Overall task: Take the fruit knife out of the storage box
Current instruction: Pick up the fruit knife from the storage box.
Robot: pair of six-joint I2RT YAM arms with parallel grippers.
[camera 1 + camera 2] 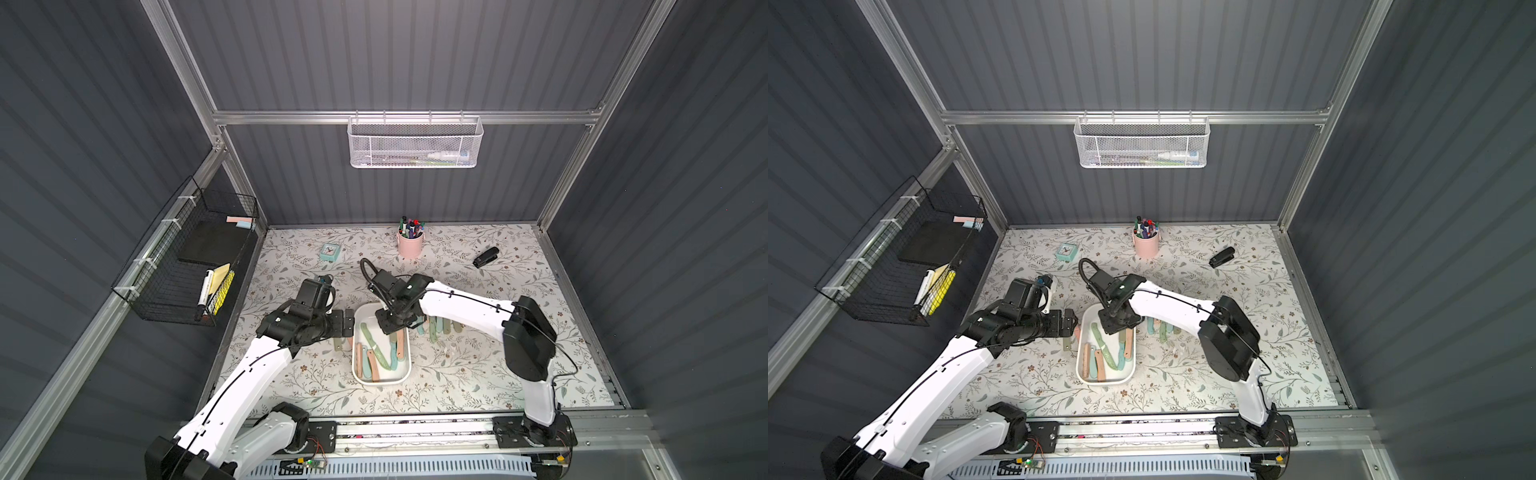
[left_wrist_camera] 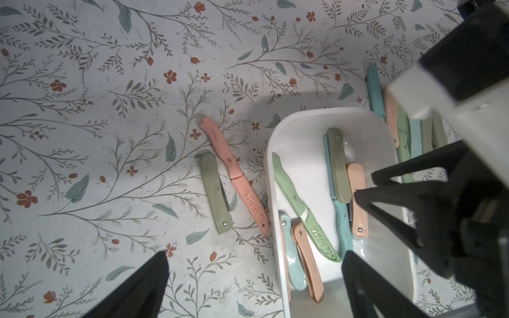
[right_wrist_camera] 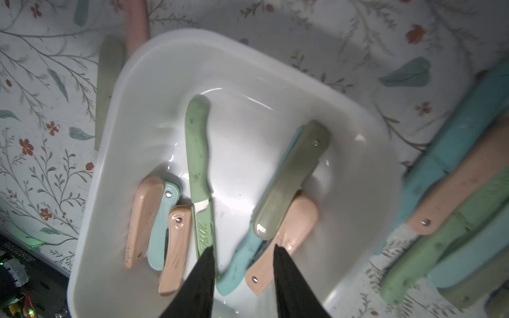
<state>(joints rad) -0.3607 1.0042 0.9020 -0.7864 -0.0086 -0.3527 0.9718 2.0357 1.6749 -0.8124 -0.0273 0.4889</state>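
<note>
I see my right gripper (image 3: 243, 249) part-open over the storage box (image 3: 275, 82), gripping nothing; left gripper (image 2: 256, 256) spread wide at the box's rim.

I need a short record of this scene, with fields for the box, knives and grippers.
box: storage box, white, between the two arms
inside: green knife and about six more
outside: pink knife and sage folding knife on its left; row of knives on its right
left gripper: open, empty, above the box's left rim
right gripper: open, empty, low over the box
</note>
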